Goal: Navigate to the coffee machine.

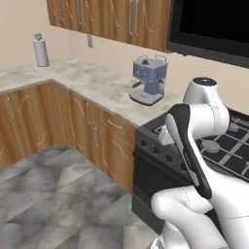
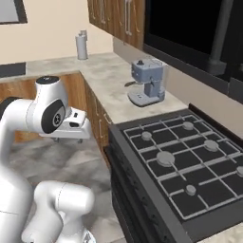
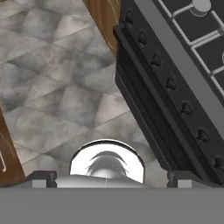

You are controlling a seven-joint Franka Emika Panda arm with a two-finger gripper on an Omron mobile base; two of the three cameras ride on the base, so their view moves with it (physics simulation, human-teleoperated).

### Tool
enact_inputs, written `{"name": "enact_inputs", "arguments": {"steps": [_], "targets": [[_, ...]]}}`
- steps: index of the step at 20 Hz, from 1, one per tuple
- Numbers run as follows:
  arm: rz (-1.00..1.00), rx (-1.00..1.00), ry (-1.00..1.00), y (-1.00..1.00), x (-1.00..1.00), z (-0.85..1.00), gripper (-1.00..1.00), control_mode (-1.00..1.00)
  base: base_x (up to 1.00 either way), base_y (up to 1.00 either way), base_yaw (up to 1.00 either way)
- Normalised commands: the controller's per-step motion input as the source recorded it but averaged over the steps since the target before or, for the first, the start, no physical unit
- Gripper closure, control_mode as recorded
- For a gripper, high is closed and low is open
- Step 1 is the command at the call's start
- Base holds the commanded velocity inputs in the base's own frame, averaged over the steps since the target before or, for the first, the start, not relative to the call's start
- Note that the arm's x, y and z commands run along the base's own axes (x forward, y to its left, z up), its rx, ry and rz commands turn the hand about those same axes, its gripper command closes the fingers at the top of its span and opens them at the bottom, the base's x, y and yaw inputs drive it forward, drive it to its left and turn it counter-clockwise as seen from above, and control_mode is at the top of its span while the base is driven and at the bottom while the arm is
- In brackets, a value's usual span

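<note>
The coffee machine (image 1: 149, 80) is a small blue-grey box with a side handle and a silver drip tray. It stands on the speckled counter (image 1: 92, 82) just left of the stove, against the back wall. From the right base it appears as the coffee machine (image 2: 146, 81) beyond the stove's far corner. My arm is folded close to the base, and the hand (image 2: 72, 125) hangs over the floor in front of the lower cabinets. In the hand view my gripper (image 3: 111, 178) points down at the floor, open, its two dark fingertips (image 3: 43, 177) wide apart with nothing between them.
A black gas stove (image 2: 185, 161) with front knobs (image 3: 170, 85) stands right of the counter, a dark appliance (image 1: 209, 24) above it. A grey canister (image 1: 41, 50) stands at the far corner of the counter. Wooden cabinets (image 1: 104, 141) line the wall over grey tiled floor (image 1: 53, 194).
</note>
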Motion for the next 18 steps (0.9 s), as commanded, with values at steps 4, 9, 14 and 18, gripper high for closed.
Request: {"name": "enact_inputs", "arguments": {"steps": [4,9,14,18], "targets": [[0.00,0.00,0.00,0.00,0.00,0.00,-1.00,1.00,0.69,0.17,-0.35],[0.00,0.00,0.00,0.00,0.00,0.00,-1.00,1.00,0.62,0.34,-0.38],[0.00,0.00,0.00,0.00,0.00,0.00,-1.00,1.00,0.57,0.53,-0.39],[0.00,0.00,0.00,0.00,0.00,0.00,-1.00,1.00,0.50,0.77,-0.34]]}}
